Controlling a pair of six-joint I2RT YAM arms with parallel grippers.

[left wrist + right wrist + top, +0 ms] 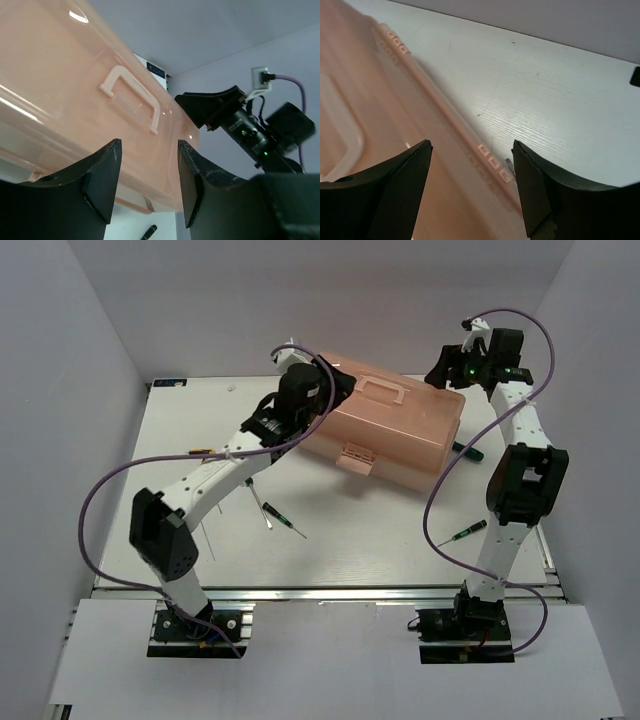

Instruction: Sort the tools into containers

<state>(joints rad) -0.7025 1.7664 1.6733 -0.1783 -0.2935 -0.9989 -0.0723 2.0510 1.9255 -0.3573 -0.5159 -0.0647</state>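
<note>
The salmon-pink toolbox (390,430) lies shut in the middle of the table, its lid handle (132,97) on top. My left gripper (149,180) is open at the box's left end (338,388), nothing between its fingers. Over the box's back right corner my right gripper (447,368) is open too (470,170), above the lid's hinge edge (492,162). Dark green screwdrivers lie loose on the table: one (285,520) in front of the box, one (468,532) by the right arm, one (468,450) at the box's right side. A yellow-orange one (205,452) lies at the left.
The white table (350,550) is walled by grey panels at the left, back and right. Purple cables (100,500) loop off both arms. The tip of a dark handle (148,232) shows below the box in the left wrist view.
</note>
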